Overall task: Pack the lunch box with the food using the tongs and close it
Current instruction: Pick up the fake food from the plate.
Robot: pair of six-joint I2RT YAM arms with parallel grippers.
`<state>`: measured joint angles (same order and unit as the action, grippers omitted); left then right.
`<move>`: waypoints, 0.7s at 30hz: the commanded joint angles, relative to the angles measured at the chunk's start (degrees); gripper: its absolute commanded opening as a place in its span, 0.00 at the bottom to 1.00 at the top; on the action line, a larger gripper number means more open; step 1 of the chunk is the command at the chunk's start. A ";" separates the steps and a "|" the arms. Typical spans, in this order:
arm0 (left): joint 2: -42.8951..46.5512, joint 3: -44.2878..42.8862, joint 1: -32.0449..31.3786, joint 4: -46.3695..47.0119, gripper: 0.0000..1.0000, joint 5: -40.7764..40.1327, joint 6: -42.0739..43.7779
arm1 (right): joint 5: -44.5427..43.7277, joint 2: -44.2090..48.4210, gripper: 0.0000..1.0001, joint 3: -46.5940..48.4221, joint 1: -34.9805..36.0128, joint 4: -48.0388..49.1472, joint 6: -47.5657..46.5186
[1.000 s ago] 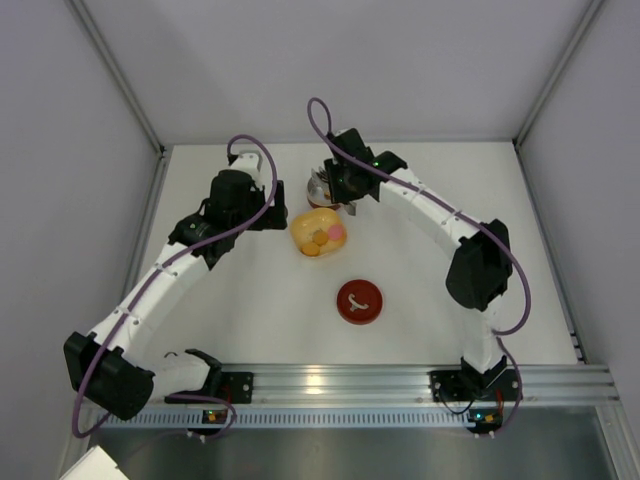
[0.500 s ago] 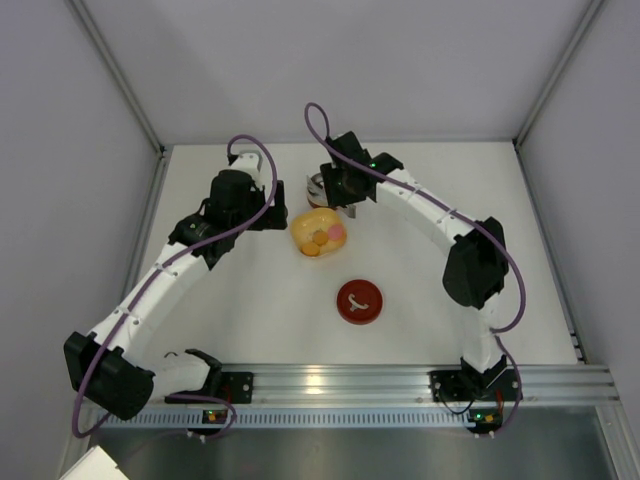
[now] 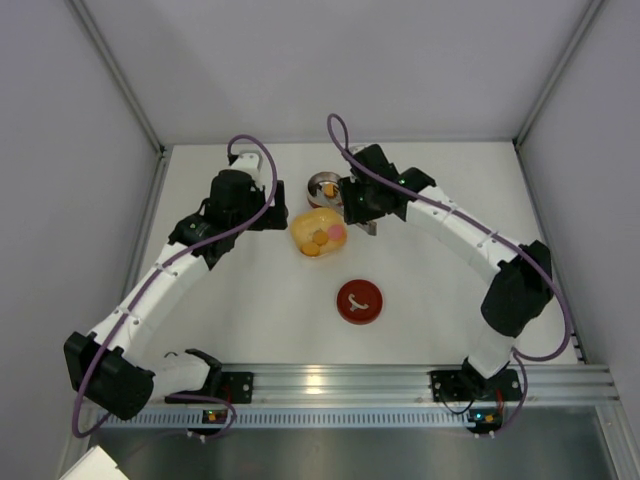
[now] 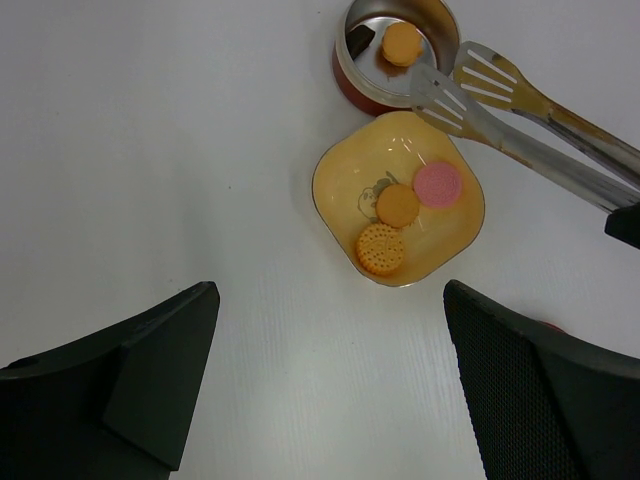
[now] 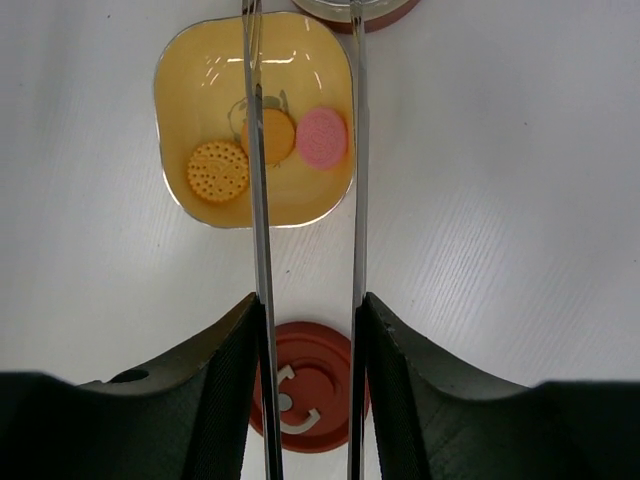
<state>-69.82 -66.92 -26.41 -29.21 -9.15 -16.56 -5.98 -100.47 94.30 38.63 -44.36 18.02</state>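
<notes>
Tongs (image 5: 257, 200), gripped in the right tool (image 5: 308, 310), run lengthwise over the yellow dish (image 5: 190, 60), tips at the rim of the lunch box (image 4: 435, 25) toward the desk's far edge. Three pieces of food (image 5: 218, 171) lie beneath the arms, short of the tips. The left tool (image 4: 330, 290) hangs open, empty.

Tin (image 4: 437, 25) open w/ orange pc (image 4: 403, 43); lid (image 3: 359, 301) apart; tongs (image 4: 520, 147) spread.

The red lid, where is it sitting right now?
In the top view the red lid lies flat on the table, on the near side of the yellow dish and slightly to its right, touching nothing.
</notes>
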 commanded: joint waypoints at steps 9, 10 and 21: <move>0.48 0.12 -0.04 0.47 0.99 0.45 -0.06 | 3.78 5.98 0.41 -6.14 3.38 -1.60 -1.76; 0.56 0.12 -0.04 0.47 0.99 0.45 -0.05 | 3.26 6.07 0.42 -6.58 3.47 -1.61 -1.67; 0.83 0.03 0.05 0.38 0.99 0.71 0.03 | 3.69 5.55 0.42 -8.17 4.34 -1.78 -2.20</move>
<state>-69.82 -66.92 -26.41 -29.19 -8.78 -16.56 -2.70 -96.62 85.73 41.52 -45.76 16.67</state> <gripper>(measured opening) 0.990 0.421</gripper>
